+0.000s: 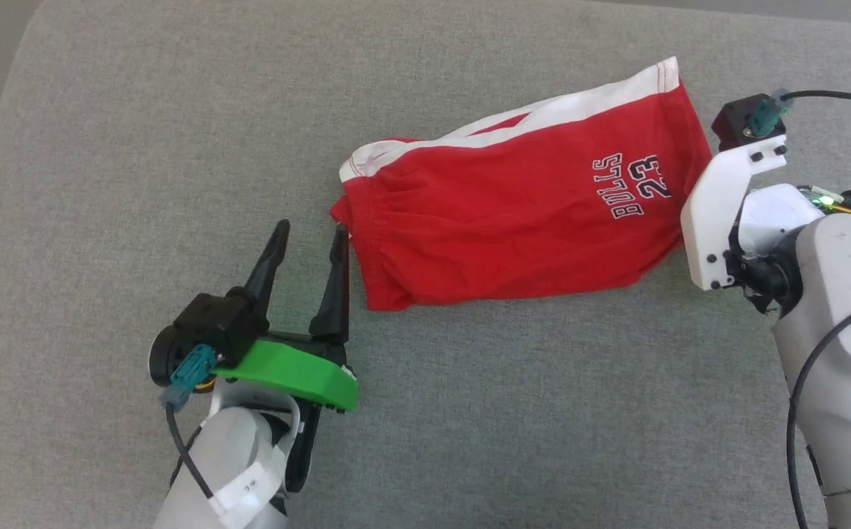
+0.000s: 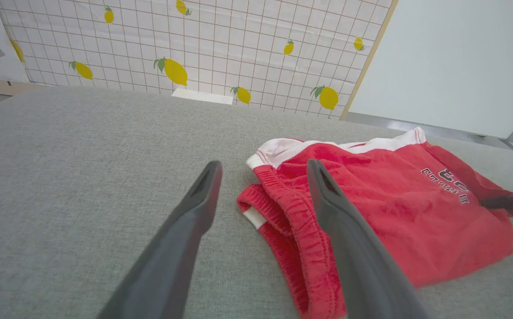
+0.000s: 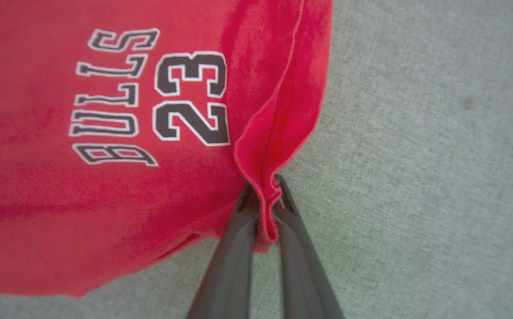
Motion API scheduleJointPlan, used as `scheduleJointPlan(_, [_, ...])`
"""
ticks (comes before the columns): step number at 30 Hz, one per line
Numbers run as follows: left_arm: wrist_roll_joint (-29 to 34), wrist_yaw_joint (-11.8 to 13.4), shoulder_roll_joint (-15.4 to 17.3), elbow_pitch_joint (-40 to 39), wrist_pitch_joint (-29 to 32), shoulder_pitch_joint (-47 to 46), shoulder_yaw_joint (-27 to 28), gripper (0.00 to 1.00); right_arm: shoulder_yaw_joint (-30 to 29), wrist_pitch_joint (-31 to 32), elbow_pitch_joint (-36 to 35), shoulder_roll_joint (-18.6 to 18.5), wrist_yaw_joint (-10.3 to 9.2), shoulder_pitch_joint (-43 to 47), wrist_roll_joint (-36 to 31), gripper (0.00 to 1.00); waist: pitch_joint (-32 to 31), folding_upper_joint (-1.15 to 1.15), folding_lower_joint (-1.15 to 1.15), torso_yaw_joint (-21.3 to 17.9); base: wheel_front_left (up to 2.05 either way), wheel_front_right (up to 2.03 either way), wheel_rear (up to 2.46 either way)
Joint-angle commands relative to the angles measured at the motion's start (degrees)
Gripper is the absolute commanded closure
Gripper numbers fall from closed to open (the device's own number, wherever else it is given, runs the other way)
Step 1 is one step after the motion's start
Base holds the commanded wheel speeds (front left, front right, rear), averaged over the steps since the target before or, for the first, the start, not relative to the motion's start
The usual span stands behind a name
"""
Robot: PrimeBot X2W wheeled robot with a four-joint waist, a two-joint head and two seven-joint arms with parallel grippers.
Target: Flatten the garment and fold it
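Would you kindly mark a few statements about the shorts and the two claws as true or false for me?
1. The right claw is shut on a fold at the edge of the shorts. True.
2. The left claw is also shut on the shorts. False: it stands open at the shorts' other end, holding nothing.
3. The shorts lie on a grey fabric surface. True.
4. The lettering on the shorts reads "BULLS 32". False: it reads "BULLS 23".
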Motion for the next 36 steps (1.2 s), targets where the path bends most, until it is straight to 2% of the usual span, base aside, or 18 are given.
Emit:
scheduleJointPlan(1, [0.2, 0.1, -0.3, -0.1, 0.7, 0.3, -0.1, 0.00, -0.5, 0.3, 0.7, -0.5, -0.11, 1.7, 0.6, 1.00, -0.4, 0.00, 0.00, -0.2, 0.00, 0.00, 0.00])
scheduleJointPlan(5, [-1.1, 2.2, -0.4, -1.2, 9.3, -1.1, -0.1, 0.00, -1.5, -0.8, -0.6, -0.2, -0.11, 1.7, 1.4, 1.00, -1.1, 0.00, 0.00, -0.4, 0.00, 0.00, 0.00])
scheduleJointPlan(8, [-2.6, 5.7, -0.7, -3.2, 22.1, -1.9, -0.5, 0.00, -1.4, -1.0, -1.6, 0.0, -0.11, 1.8, 1.9, 1.00, -1.7, 0.00, 0.00, -0.6, 0.00, 0.00, 0.00])
scheduleJointPlan(12, [-4.2, 8.5, -0.6, -6.7, 37.0, -3.2, -2.4, 0.00, -0.7, -0.9, -2.6, -0.1, -0.11, 1.9, 2.3, 1.00, -1.8, 0.00, 0.00, -1.1, 0.00, 0.00, 0.00])
scheduleJointPlan(16, [-3.3, 11.2, 0.8, -8.3, 47.4, -4.5, -3.7, 0.00, -0.1, -0.8, -3.4, 0.1, -0.11, 1.8, 2.7, 1.00, -1.1, 0.00, 0.00, -1.8, 0.00, 0.00, 0.00])
scheduleJointPlan(19, [-2.4, 12.7, 1.7, -7.8, 50.7, -5.3, -3.6, 0.00, 0.5, -0.9, -3.9, 0.3, -0.11, 1.6, 3.1, 1.00, -0.5, 0.00, 0.00, -2.4, 0.00, 0.00, 0.00])
scheduleJointPlan(21, [-2.3, 13.7, 2.4, -4.8, 52.3, -5.8, -2.9, 0.00, 1.2, -1.1, -4.2, 0.5, -0.11, 1.3, 3.6, 1.00, 0.2, 0.00, 0.00, -3.1, 0.00, 0.00, 0.00])
scheduleJointPlan(28, [-4.9, 11.9, 1.3, 0.6, 52.8, -5.7, -3.9, 0.00, 1.8, -1.5, -4.3, -0.1, -0.11, 1.2, 4.2, 1.00, 0.9, 0.00, 0.00, -3.6, 0.00, 0.00, 0.00])
scheduleJointPlan(29, [-5.1, 11.4, 1.1, 1.2, 52.9, -5.8, -4.2, 0.34, 1.8, -1.6, -4.2, -0.1, -0.11, 1.2, 4.2, 1.00, 1.0, 0.00, 0.00, -3.6, 0.00, 0.00, 0.00])
scheduleJointPlan(30, [-5.4, 11.1, 1.0, 1.6, 52.9, -5.8, -4.4, 0.55, 1.8, -1.6, -4.2, -0.1, -0.11, 1.3, 4.2, 1.00, 1.0, 0.00, 0.00, -3.6, 0.00, 0.00, 0.00])
scheduleJointPlan(31, [-5.7, 10.6, 0.9, 2.2, 53.1, -5.9, -4.8, 0.81, 1.8, -1.7, -4.2, -0.1, -0.11, 1.3, 4.3, 1.00, 1.0, 0.00, 0.00, -3.6, 0.00, 0.00, 0.00])
scheduleJointPlan(32, [-6.0, 10.0, 0.9, 2.6, 53.0, -6.0, -5.0, 1.00, 1.8, -1.7, -4.1, -0.1, -0.11, 1.4, 4.3, 1.00, 1.0, 0.00, 0.00, -3.6, 0.00, 0.00, 0.00])
scheduleJointPlan(36, [-6.9, 8.8, 0.9, 3.8, 52.4, -6.4, -5.1, 1.00, 1.9, -2.0, -3.9, -0.2, -0.11, 1.6, 4.3, 1.00, 0.8, 0.00, 0.00, -3.7, 0.00, 0.00, 0.00])
